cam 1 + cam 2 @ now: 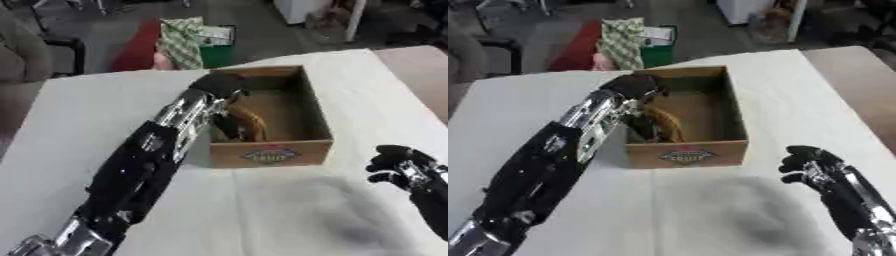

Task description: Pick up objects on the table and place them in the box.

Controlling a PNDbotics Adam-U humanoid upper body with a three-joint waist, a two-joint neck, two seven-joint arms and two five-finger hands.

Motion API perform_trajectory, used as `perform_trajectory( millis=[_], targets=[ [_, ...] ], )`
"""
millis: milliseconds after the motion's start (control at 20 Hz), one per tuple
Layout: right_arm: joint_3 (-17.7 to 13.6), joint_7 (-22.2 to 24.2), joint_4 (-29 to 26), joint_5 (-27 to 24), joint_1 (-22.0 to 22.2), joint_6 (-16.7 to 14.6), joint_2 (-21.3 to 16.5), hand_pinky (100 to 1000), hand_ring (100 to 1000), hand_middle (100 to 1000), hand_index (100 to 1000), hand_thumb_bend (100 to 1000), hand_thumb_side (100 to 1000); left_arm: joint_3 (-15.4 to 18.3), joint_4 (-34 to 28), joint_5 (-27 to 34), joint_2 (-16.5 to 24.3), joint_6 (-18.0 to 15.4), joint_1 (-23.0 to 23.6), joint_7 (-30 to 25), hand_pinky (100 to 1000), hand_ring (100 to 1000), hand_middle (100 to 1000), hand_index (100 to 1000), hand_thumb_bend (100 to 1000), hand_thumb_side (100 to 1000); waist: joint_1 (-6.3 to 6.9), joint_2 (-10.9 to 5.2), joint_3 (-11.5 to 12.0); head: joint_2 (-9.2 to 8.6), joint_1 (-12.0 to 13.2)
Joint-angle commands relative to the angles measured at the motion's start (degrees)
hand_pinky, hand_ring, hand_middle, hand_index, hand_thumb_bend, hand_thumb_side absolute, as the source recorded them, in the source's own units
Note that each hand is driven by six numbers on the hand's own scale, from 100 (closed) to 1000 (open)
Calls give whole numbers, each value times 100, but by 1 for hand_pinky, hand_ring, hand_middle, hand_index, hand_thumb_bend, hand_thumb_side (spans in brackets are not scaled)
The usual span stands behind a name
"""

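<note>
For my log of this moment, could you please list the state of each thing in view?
Box: open-topped, upright on the table.
Brown object: inside the box, under the left hand.
Left hand: reaching into the box; grip unclear.
Right hand: idle, fingers curled, holding nothing.

Box (271,152) of matt brown cardboard with a printed label on its front wall, table (289,210) under matt white cloth, faintly creased, left arm (140,165) glossy black shell with polished silver metal joints, right hand (807,165) matt black, brown-orange object (245,122) in box, slight sheen
</note>
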Motion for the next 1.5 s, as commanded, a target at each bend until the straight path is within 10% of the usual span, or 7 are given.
perform_trajectory(
  millis=[50,850,1500],
  targets=[
    [-44,0,-92,-53,-54,-2,-71,632,675,606,759,100,574,5,-295,45,144,19,-125,265,847,862,851,866,992,739,-39,-114,7,-73,-11],
    [-65,-9,-85,-51,-38,-7,-67,633,675,606,759,100,573,-19,-703,-1,263,50,-123,555,826,837,827,859,820,642,-60,-125,64,-78,-45],
    [-237,-172,-100,-23,21,-39,-67,633,674,606,759,100,571,1318,-2656,1241,1208,743,1301,1747,640,676,684,740,266,538,-87,-79,532,-65,-411]
  ],
)
